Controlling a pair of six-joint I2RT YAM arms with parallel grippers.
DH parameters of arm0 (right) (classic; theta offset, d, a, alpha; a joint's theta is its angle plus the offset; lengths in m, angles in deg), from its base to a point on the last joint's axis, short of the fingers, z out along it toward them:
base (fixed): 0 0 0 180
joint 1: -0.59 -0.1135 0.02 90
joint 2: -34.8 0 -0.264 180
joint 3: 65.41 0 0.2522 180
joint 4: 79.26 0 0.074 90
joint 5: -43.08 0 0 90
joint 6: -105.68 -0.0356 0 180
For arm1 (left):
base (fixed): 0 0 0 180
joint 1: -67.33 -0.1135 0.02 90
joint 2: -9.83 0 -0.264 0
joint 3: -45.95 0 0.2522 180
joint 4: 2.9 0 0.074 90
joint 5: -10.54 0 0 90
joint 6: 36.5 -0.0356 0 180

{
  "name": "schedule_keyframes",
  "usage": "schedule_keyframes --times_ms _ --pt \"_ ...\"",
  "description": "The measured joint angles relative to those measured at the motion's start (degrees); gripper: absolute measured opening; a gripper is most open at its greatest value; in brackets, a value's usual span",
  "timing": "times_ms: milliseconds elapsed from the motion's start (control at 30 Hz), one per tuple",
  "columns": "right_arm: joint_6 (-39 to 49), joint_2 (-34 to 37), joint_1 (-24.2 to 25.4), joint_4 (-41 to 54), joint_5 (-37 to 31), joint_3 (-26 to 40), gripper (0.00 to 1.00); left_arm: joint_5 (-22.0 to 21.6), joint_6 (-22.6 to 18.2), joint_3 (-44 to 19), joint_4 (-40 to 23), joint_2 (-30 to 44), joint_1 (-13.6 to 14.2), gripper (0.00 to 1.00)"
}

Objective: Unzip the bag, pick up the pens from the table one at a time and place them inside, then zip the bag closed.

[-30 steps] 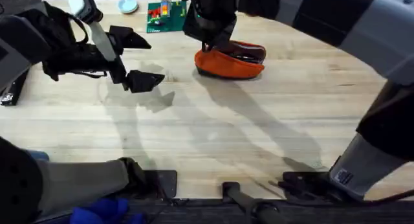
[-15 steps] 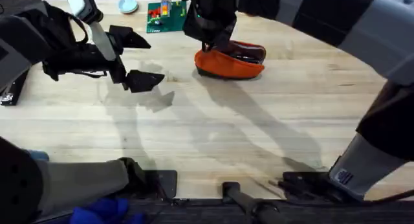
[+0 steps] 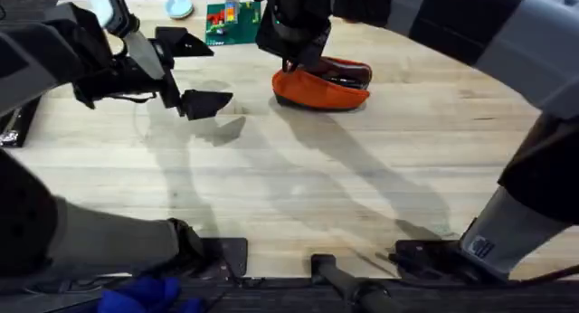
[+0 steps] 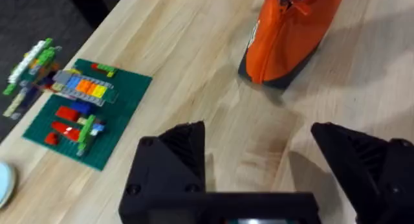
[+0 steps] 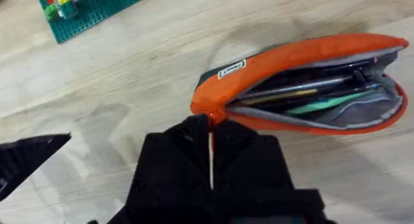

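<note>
Pouch (image 3: 322, 87), orange fabric with dark bottom band, lay on the far middle of the light wood surface (image 3: 298, 186), its zipper mouth gaping wide. Inside, seen from the right wrist camera, lay slim dark pens (image 5: 304, 93) beside a green-barrelled one, against a grey lining. A small label sat near the pouch's closed end.

Right tool (image 5: 210, 143), black, stood at that closed end, fingers clenched together against the orange corner of the pouch where the zipper ended; whether a pull tab sat between them could not be told.

Left tool (image 3: 197, 73), black, hovered above the surface to the left of the pouch and well apart from it, its two fingers spread wide and holding nothing. Its shadow fell on the wood just beneath.

Green building-brick baseplate (image 3: 232, 23), carrying small coloured brick models, lay at the far edge of the surface, behind the left tool. Pale blue round object (image 3: 179, 6) lay beside the baseplate.
</note>
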Motion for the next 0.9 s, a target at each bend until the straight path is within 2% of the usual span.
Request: schedule_keyframes --times_ms 233,467,700,900 --pt "0.0 0.0 0.0 0.0 0.0 0.0 0.032 5.6 0.0 0.0 5.0 6.3 2.7 0.992" --pt "0.0 0.0 0.0 0.0 0.0 0.0 0.032 7.8 0.7 0.0 12.2 10.4 7.0 0.993" --pt "0.0 0.0 0.0 0.0 0.0 0.0 0.032 8.5 10.2 0.0 24.9 14.1 11.4 0.993" --pt "0.0 0.0 0.0 0.0 0.0 0.0 0.032 8.2 14.7 0.0 26.5 14.8 15.0 0.993"
